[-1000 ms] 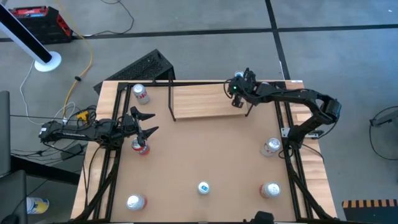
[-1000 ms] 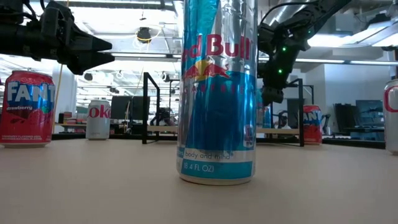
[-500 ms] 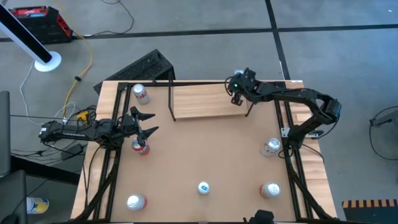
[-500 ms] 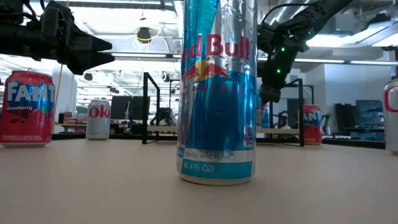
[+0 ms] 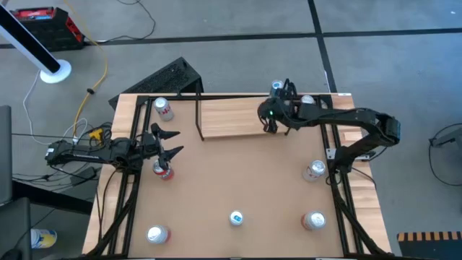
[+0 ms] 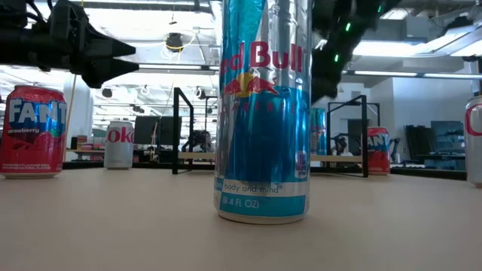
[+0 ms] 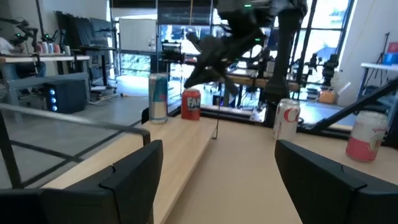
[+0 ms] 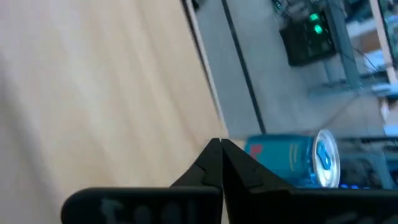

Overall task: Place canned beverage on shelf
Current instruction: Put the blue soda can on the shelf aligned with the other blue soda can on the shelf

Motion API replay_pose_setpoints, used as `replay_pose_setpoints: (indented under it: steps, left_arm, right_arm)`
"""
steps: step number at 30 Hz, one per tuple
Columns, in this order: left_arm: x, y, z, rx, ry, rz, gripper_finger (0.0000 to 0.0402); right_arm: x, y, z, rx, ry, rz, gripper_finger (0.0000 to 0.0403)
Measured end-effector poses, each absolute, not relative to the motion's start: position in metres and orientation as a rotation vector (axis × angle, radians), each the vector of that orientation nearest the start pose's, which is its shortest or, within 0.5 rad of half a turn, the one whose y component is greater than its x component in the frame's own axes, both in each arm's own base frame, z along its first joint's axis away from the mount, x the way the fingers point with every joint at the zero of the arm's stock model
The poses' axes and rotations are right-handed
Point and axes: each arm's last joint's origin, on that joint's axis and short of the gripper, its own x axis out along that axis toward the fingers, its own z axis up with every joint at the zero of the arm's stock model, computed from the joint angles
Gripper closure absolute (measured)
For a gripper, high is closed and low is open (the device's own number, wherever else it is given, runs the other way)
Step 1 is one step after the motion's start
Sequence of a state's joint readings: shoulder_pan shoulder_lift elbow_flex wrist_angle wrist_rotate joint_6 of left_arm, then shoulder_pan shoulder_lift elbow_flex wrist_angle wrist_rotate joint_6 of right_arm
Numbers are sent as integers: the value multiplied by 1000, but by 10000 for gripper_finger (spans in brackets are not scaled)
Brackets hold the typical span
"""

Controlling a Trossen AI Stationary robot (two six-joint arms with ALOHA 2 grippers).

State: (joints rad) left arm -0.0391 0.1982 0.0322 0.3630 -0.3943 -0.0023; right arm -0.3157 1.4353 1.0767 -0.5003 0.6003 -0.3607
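A slim blue can [image 5: 277, 88] stands upright on the far right end of the light-wood shelf [image 5: 229, 120]; it also shows in the left wrist view [image 7: 158, 98] and the right wrist view [image 8: 292, 160]. My right gripper [image 5: 268, 128] hangs shut above the shelf's right part, left of and nearer than that can, and touches nothing; its closed fingertips show in its wrist view [image 8: 221, 147]. My left gripper [image 5: 173, 143] waits open at the table's left side, above and beside a red can [image 5: 164, 170].
A red Fanta can [image 7: 191, 104] stands by the shelf's right end. More cans stand on the table: far left [image 5: 163, 108], near left [image 5: 157, 234], a Red Bull near the front middle [image 5: 236, 217], and two at the right [image 5: 315, 170] [image 5: 315, 220]. Black rods frame the table.
My right gripper, still shut, has drawn away from the blue can, going up and toward the table's left and near side over the shelf. The can stays upright where it was.
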Motion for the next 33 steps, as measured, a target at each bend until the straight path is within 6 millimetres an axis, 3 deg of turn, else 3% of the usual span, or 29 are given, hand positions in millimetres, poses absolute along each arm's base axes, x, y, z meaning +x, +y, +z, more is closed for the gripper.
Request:
replay_pose_setpoints:
  steps: [7, 12, 18, 24, 29, 33]
  left_arm:
    - [106, 5, 195, -70, -221, 293, 107]
    - [106, 5, 195, -88, -223, 291, 107]
    - [106, 5, 195, -80, -221, 293, 107]
    - [106, 5, 195, -68, -219, 294, 107]
    - [106, 5, 195, -67, -216, 294, 107]
    - [106, 5, 194, -66, -213, 294, 107]
  right_arm:
    - [270, -37, 299, -390, 906, -557, 378]
    - [262, 6, 312, -358, 806, -435, 379]
    - [267, 49, 322, -224, 636, -68, 362]
    - [295, 94, 313, -307, 471, 336, 351]
    - [317, 123, 294, -397, 383, 432, 337]
    - [332, 130, 294, -374, 403, 435, 311]
